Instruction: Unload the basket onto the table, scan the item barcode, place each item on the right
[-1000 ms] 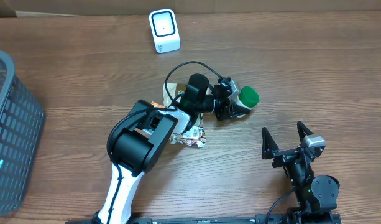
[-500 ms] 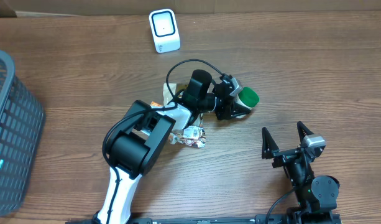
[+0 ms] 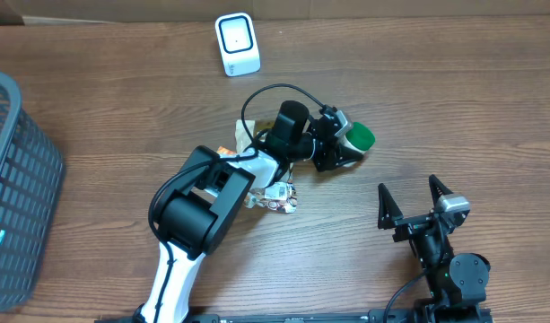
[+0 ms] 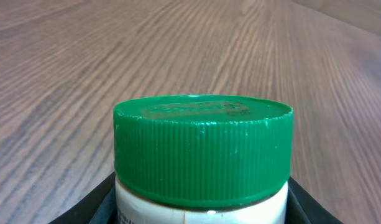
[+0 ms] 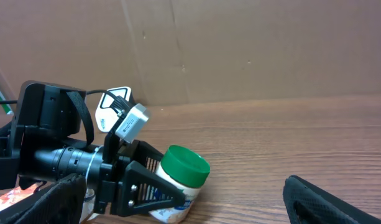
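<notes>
Left gripper (image 3: 343, 149): closed part-way on a jar (image 5: 178, 190), which it holds tilted near the middle of the worktop (image 3: 436, 90). Whether the jar touches the wood cannot be told.
Jar: white body with a blue-printed label. Ribbed green lid (image 4: 202, 149), top embossed, pointing away from the arm.
Right gripper (image 3: 416, 199): spread wide, holding nothing, well apart from the jar.
Change since a second ago: jar and Left gripper barely moved. Right gripper unmoved.
</notes>
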You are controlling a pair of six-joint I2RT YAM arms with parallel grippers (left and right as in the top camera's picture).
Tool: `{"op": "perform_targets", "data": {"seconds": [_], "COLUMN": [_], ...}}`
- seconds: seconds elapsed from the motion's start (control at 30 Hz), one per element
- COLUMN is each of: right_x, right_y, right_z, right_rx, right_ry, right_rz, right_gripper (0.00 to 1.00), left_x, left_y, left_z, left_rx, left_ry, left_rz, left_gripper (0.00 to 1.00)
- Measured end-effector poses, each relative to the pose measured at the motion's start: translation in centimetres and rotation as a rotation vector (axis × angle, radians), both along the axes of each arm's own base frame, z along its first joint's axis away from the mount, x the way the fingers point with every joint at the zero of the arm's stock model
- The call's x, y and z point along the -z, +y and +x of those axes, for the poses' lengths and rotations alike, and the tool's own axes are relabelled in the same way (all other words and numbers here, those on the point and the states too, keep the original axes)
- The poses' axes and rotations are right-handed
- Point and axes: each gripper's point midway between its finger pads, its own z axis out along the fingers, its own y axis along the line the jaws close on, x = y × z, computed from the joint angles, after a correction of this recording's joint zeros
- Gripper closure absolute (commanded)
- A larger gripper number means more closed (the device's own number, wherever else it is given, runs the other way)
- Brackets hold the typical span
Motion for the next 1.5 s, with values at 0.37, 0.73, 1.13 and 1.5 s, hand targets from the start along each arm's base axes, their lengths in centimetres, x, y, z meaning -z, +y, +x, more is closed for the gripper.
{"op": "perform_targets", "data": {"seconds": [0.37,0.73,1.13,1.5], "right_x": [0.0,0.0,0.0,0.0], "right_y": [0.0,0.0,0.0,0.0], "right_z": [0.0,0.0,0.0,0.0], "right_rx": [0.0,0.0,0.0,0.0], "right_ry": [0.0,0.0,0.0,0.0], "right_rz": [0.0,0.0,0.0,0.0], "right_gripper": [0.0,0.0,0.0,0.0], "left_x": [0.1,0.1,-0.1,-0.9], "left_y": [0.0,0.0,-0.3,-0.6], "left_z": [0.7,0.8,1.1,1.9], "left_rx": [-0.041,-0.053,-0.056,-0.068], "left_ry": [0.018,0.037,0.008,-0.099], "left_rz": [-0.011,-0.014,-0.035,-0.128], "left_gripper": [0.62,0.64,0.73,0.74]}}
